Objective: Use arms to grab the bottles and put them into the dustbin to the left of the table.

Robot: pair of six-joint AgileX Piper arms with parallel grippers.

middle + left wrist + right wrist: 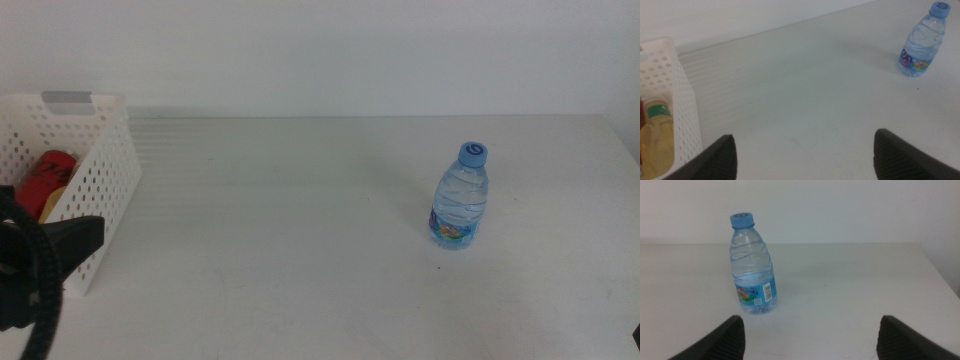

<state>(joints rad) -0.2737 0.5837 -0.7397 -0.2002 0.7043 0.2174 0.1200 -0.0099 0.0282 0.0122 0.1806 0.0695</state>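
Observation:
A short clear water bottle (460,196) with a blue cap stands upright on the right part of the white table (300,220). It also shows far off in the left wrist view (922,40) and close ahead in the right wrist view (752,266). The white perforated dustbin (100,190) sits at the table's left end, with a red can (45,180) and the yellow tea bottle (657,137) lying inside. My left gripper (804,136) is open and holds nothing, just beside the dustbin's near wall (687,115). My right gripper (811,320) is open, a little short of the water bottle.
The left arm (40,270) with its black cable fills the bottom-left corner of the middle view, in front of the dustbin. The table's back edge (625,145) runs behind the water bottle. A plain white wall stands behind the table.

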